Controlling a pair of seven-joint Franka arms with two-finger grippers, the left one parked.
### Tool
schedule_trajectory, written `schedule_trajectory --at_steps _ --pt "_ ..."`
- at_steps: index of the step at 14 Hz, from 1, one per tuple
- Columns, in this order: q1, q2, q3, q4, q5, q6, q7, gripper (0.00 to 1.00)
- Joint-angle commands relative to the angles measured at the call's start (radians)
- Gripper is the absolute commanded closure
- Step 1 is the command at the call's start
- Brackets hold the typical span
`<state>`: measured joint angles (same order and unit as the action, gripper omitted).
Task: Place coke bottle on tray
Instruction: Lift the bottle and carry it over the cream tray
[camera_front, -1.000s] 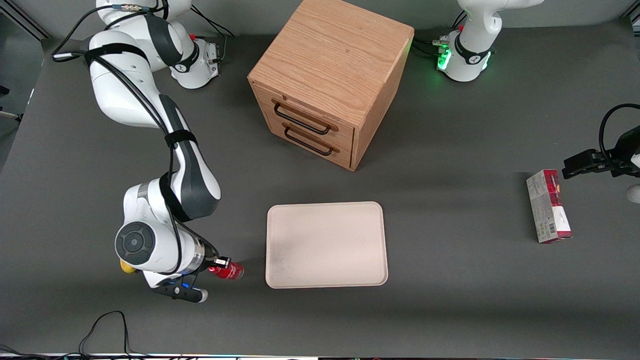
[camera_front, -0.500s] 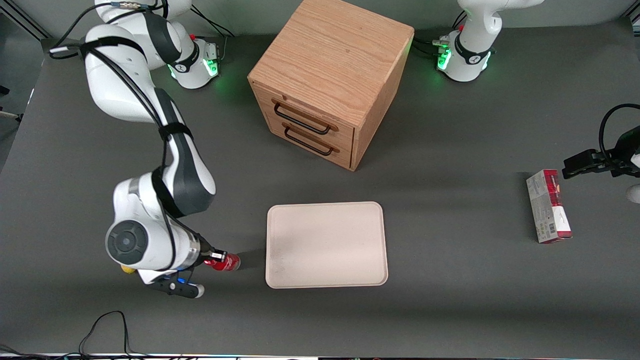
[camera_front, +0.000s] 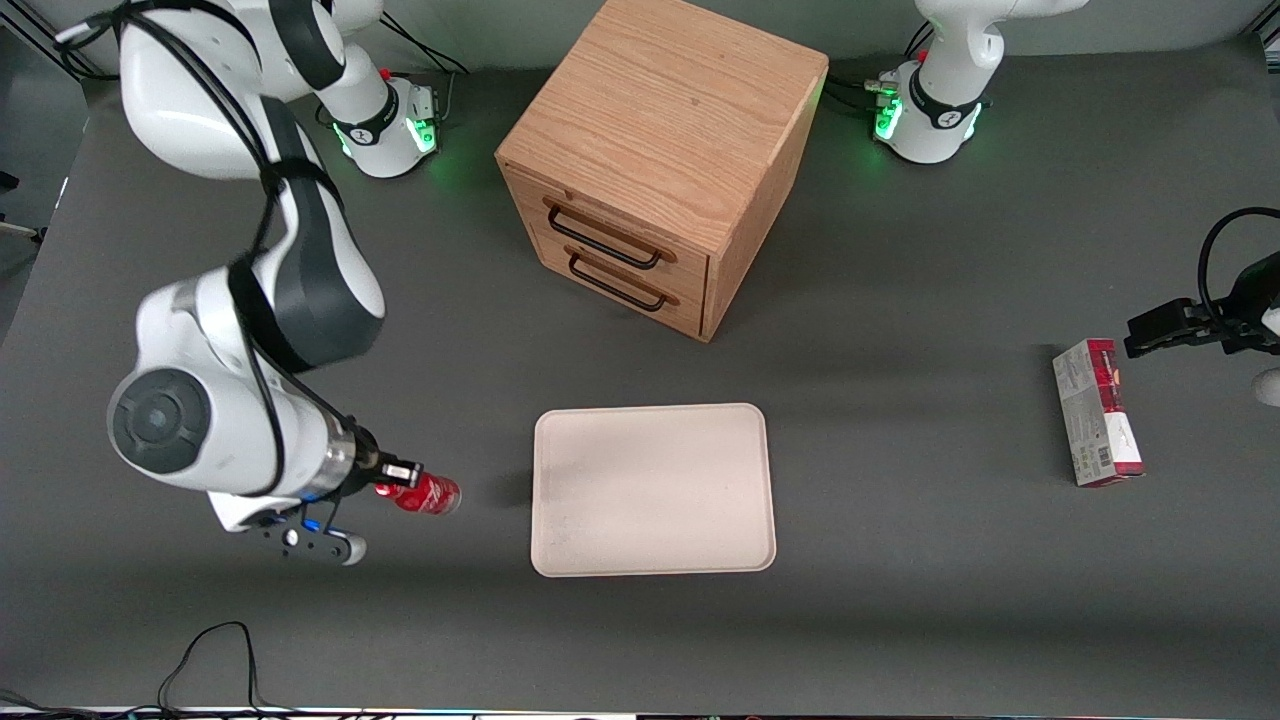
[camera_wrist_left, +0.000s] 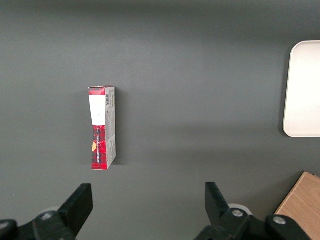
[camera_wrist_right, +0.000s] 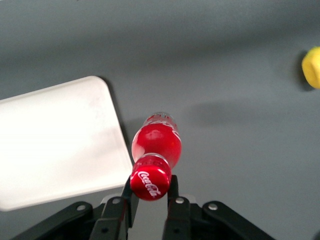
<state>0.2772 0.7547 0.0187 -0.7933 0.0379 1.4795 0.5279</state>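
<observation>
Lifts the bottle (camera_front: 425, 495) off the surface (camera_front: 900, 620) compared with a second ago, and carries it a little farther from the tray (camera_front: 650, 490) and up the front view. Looms larger in that view too, which suggests a gain in height.

Grips with the hand (camera_front: 398, 478) clenched on the bottle's neck, one finger at each side just under the cap, as seen from the right wrist. Holds the bottle in the air in the lower part of the front view, toward the working arm's end, apart from the tray with a strip of bare surface between. Hangs cap-up at the fingers with the base pointing away, so the long axis appears to run along the hand's own line of reach.

Matters most for the coming move: tray lying sideways from the bottle, toward the middle of the surface, with its short rim nearest. Calls, by this reading, for a level carry over that rim and then a straight descent, base first.

Looks glossy and hard on the bottle: smooth red body, rounded shoulder, red cap with white script. Looks matte and cream on the tray: flat, rounded corners, low rim, nothing on it. Shows a dull, dark grey, even surface.

Leaves aside a yellow lump (camera_wrist_right: 312, 67), well apart from the bottle, a wooden cabinet (camera_front: 660, 160) at upper centre, and a carton (camera_front: 1095, 410) toward the parked arm's end.
</observation>
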Motion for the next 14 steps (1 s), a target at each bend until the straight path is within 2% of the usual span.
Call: schedule_trajectory --at_steps 1,5,9,13,14 --pt "-0.029 -0.115 0.047 -0.009 0.002 -0.099 0.029 1.00" --pt "-0.030 -0.137 0.067 -0.009 0.008 -0.122 0.041 1.00" --pt "-0.024 -0.055 0.136 -0.010 0.007 0.052 0.168 1.00" --pt "0.049 0.046 0.126 -0.010 -0.013 0.217 0.251 1.00" --pt "0.063 0.070 0.125 -0.010 -0.041 0.247 0.271 1.00"
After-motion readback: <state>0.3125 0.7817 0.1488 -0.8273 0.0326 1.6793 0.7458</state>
